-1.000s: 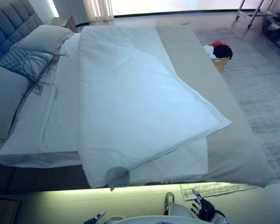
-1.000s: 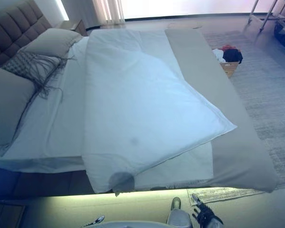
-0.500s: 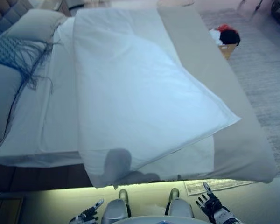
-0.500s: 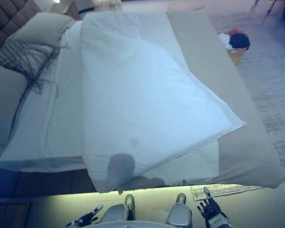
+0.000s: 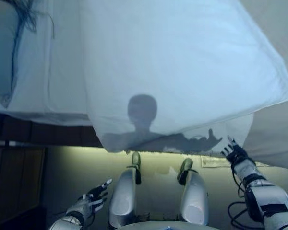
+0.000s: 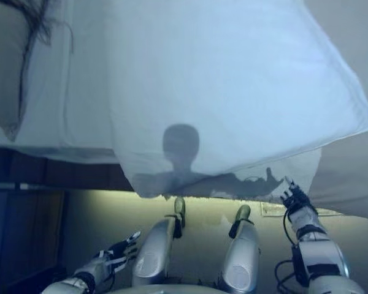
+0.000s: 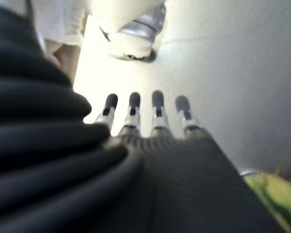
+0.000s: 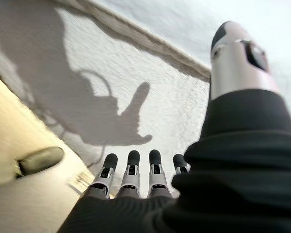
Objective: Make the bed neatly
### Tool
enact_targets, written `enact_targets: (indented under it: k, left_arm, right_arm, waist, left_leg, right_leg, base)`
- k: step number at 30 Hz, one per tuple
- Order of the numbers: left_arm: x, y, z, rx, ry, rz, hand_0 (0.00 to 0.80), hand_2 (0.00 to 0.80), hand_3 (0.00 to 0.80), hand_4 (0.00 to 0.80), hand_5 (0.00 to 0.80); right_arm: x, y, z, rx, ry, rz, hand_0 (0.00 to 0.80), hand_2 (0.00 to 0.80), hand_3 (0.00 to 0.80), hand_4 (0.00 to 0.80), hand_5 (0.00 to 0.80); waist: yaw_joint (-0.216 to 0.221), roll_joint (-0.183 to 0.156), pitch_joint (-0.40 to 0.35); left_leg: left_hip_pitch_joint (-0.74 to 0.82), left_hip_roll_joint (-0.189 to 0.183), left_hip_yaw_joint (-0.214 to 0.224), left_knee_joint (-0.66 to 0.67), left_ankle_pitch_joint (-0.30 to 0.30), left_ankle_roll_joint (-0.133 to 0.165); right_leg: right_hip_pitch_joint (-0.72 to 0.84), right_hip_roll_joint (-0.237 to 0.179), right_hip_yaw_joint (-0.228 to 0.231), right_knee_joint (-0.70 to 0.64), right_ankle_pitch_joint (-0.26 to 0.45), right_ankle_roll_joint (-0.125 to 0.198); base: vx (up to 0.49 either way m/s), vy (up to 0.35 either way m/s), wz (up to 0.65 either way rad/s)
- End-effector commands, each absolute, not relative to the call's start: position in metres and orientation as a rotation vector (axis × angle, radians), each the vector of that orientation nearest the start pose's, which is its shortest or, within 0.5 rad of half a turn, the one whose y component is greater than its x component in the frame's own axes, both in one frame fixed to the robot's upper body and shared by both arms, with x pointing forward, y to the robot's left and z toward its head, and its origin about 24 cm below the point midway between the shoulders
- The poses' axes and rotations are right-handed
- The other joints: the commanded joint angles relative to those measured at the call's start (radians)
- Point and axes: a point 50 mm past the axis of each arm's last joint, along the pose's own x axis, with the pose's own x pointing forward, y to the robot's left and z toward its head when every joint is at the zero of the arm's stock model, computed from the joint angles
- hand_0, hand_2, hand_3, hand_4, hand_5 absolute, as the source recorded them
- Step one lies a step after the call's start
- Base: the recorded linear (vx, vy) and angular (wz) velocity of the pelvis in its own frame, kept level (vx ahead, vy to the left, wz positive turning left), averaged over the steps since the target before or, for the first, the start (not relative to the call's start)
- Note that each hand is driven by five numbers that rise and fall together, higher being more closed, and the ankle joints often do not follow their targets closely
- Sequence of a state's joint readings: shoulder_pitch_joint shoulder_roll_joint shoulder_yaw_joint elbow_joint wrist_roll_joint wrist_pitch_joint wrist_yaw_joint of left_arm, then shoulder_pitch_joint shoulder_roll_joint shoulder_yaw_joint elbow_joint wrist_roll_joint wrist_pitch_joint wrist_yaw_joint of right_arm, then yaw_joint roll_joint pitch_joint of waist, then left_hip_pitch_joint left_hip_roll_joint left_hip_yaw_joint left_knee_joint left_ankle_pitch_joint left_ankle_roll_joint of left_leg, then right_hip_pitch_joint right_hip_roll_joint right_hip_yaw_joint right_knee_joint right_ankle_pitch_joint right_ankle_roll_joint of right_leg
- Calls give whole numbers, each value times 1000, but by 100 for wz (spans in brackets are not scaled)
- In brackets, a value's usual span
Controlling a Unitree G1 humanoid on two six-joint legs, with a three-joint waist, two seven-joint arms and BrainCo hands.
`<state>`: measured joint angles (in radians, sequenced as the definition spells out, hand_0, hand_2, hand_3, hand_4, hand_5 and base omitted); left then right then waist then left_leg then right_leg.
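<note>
1. White duvet [image 5: 182, 62] lying skewed across bed, near edge hanging over the side, grey sheet [image 5: 278, 143] showing at rt.
2. Whole view dropped toward bed edge vs 1 s ago: camera moved, bedding didn't. Reach prob. next.
3. Rt hand [image 5: 234, 152] now up just below hem, fingers straight, empty; lt hand [image 5: 93, 196] low, open.
4. Rt wrist view shows hem close past fingertips [image 8: 131, 160]; lt wrist view mostly floor.

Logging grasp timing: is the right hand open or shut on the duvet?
Open. The right hand reaches with straight fingers toward the duvet edge, gripping nothing.
</note>
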<state>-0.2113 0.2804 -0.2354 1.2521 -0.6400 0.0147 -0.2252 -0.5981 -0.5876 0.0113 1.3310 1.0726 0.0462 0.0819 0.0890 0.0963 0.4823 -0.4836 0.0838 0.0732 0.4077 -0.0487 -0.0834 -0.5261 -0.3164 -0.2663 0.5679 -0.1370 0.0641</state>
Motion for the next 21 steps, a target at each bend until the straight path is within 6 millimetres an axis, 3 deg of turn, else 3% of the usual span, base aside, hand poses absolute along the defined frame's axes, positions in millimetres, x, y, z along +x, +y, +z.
enact_targets:
  k: [1, 3, 13, 19, 21]
  left_arm:
    - [157, 243, -137, -275, 1011, 137, 0, 0, 0, 0, 0]
    - [157, 245, -136, -279, 1003, 143, 0, 0, 0, 0, 0]
    - [134, 245, -140, -363, 965, 165, 0, 0, 0, 0, 0]
    - [115, 248, -144, -374, 988, 164, 0, 0, 0, 0, 0]
    - [111, 248, -145, -375, 991, 161, 0, 0, 0, 0, 0]
  right_arm:
    - [288, -360, 16, 574, 382, -552, 0, 0, 0, 0, 0]
    - [295, -366, 31, 574, 340, -534, 0, 0, 0, 0, 0]
    - [329, -395, 146, 471, 64, -463, 0, 0, 0, 0, 0]
    - [334, -400, 188, 440, -68, -438, 0, 0, 0, 0, 0]
    - [334, -401, 192, 434, -84, -434, 0, 0, 0, 0, 0]
  waist:
    - [31, -6, 1]
    - [38, -3, 13]
    - [74, 47, 37]
    - [81, 57, 37]
    - [80, 57, 37]
  left_leg:
    - [-52, 21, -35, 62, -24, -2]
    - [-74, 21, -38, 70, -24, 2]
    - [-170, 10, -45, 105, -39, 11]
    - [-171, 16, -34, 125, -46, 11]
    - [-164, 18, -30, 129, -48, 10]
  right_leg:
    - [4, -30, 64, -20, 52, 60]
    - [-24, -33, 64, 6, 45, 58]
    - [-152, -40, 93, 157, -36, 45]
    - [-160, -52, 90, 198, -60, 38]
    - [-153, -53, 88, 201, -61, 37]
  base:
    - [-60, -49, 9]
    - [-46, -37, 14]
    - [-7, 19, 6]
    - [1, 12, 8]
    - [21, 43, -1]
